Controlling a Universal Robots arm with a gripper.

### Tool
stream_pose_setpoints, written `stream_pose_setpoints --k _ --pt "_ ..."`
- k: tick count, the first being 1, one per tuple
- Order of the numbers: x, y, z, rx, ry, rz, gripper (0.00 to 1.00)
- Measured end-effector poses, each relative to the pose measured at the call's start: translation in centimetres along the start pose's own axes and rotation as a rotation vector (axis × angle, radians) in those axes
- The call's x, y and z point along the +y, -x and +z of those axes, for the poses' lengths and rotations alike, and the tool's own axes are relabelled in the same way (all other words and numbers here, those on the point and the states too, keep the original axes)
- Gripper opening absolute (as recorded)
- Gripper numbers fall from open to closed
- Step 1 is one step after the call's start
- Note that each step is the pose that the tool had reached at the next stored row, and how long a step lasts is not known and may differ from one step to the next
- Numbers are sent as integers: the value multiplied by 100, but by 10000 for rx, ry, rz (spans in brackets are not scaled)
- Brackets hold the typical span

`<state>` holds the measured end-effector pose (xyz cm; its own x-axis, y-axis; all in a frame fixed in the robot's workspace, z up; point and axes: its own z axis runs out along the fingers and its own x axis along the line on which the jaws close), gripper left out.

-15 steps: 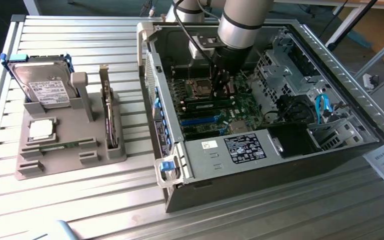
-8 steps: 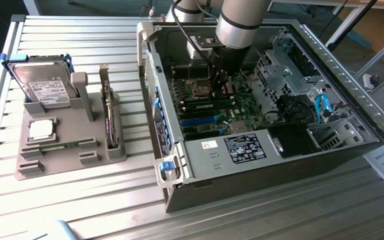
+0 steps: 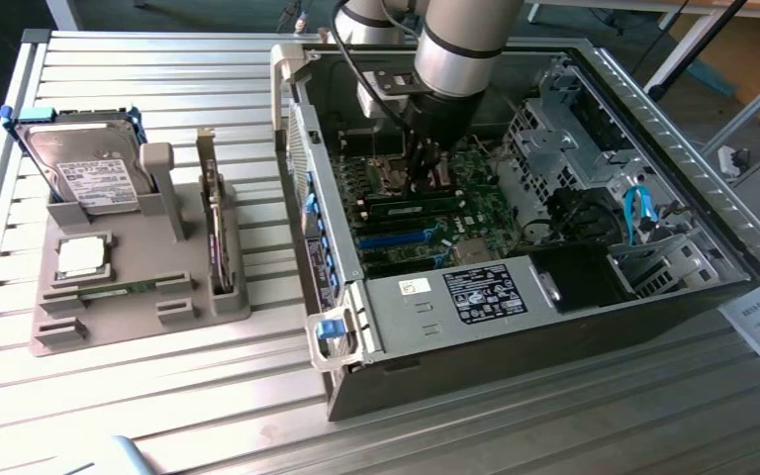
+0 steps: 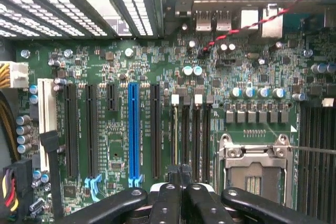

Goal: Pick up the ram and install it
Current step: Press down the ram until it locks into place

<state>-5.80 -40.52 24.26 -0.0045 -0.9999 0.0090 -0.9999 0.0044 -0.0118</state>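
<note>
So the gripper (image 3: 423, 186) is down inside the open pc case (image 3: 486, 317), fingers pinched together with nothing we can see between them. In the wrist view the gripper (image 4: 180, 170) sits right at the end of the memory slots (image 4: 195, 135), next to the empty cpu socket (image 4: 254, 169). Our guess is that closed tips are better for pushing down than for carrying. We honestly can't tell if a stick is already seated under them.

One ram (image 3: 114, 290) is standing on its long edge in the slots of the grey holder (image 3: 130, 332) on the table (image 3: 155, 416), well away from the case. It's a thin, narrow green strip, so it probably needs gripping by its upper long edge
</note>
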Motion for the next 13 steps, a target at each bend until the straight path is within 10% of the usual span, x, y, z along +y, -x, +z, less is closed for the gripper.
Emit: stream_pose_setpoints --k 13 --pt "359 -2 -4 0 0 0 11"
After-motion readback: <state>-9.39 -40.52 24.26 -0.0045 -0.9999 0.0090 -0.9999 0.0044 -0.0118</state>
